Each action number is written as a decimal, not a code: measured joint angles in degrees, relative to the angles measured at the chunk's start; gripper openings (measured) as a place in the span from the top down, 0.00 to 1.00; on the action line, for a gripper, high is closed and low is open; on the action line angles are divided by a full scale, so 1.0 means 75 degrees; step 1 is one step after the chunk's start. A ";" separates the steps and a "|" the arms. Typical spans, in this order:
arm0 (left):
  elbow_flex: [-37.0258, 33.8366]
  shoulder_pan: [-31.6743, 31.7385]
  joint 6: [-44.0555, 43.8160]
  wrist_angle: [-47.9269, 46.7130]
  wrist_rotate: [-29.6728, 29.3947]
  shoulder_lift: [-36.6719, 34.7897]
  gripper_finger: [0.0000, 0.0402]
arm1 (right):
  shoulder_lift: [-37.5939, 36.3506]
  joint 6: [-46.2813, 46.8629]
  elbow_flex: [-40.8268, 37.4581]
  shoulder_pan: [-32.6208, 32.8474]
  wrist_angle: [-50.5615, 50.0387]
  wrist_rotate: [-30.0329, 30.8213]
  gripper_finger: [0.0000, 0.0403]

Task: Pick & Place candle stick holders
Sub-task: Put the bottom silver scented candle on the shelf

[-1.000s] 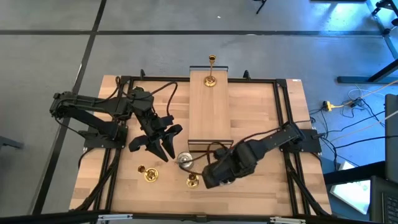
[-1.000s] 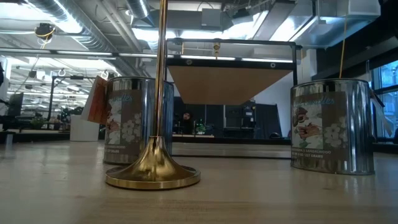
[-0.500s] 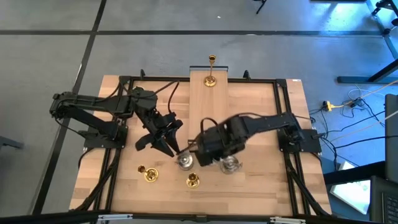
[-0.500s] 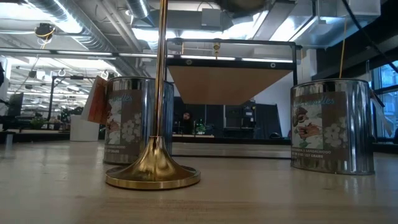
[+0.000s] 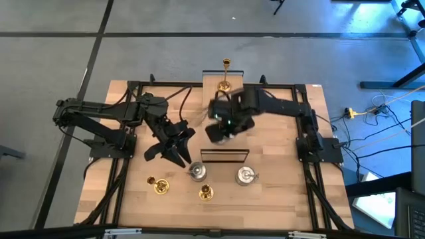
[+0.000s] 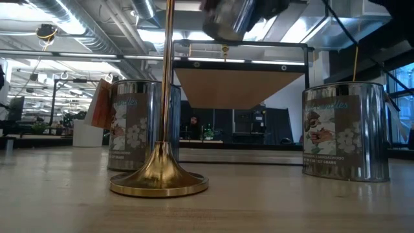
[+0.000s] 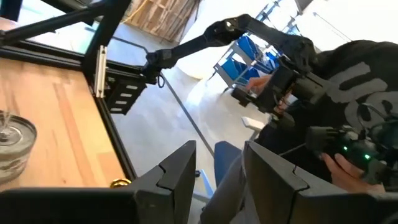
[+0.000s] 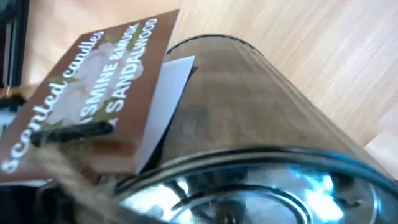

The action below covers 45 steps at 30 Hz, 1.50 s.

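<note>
My right gripper (image 5: 222, 128) is above the raised wooden board (image 5: 224, 106) and carries a squat silver holder (image 6: 231, 18) with a brown label (image 8: 93, 87). Its fingers do not show. My left gripper (image 5: 169, 151) is open and empty, left of a silver holder (image 5: 197, 172) that stands on the table. A second silver holder (image 5: 246, 175) stands to its right. Two slim brass holders (image 5: 159, 185) (image 5: 206, 192) stand near the front edge. A third brass holder (image 5: 225, 85) stands on the board's far end. My right gripper holds the silver holder lifted clear of the table and the board. It is tilted in the low view. The holder's round wall (image 8: 261, 99) fills the right wrist view and hides the fingers, so which part they have cannot be told.
A black metal frame (image 5: 133, 85) runs round the table top. Cables (image 5: 179, 99) trail from both arms. In the left wrist view a person in a dark hooded top (image 7: 348, 81) sits beyond the table's near edge, holding a controller.
My right gripper has moved from above the table's front, near the brass and silver holders, and swung toward the far edge over the raised board, taking the silver holder with it. The holder now shows high up in the low view. The other holders have stayed in place.
</note>
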 joint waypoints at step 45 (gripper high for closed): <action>-0.0003 0.2846 -0.0169 -0.1961 -0.3649 -0.0469 0.81 | 0.0027 -0.4160 -0.1157 -0.2053 0.0008 0.0516 0.14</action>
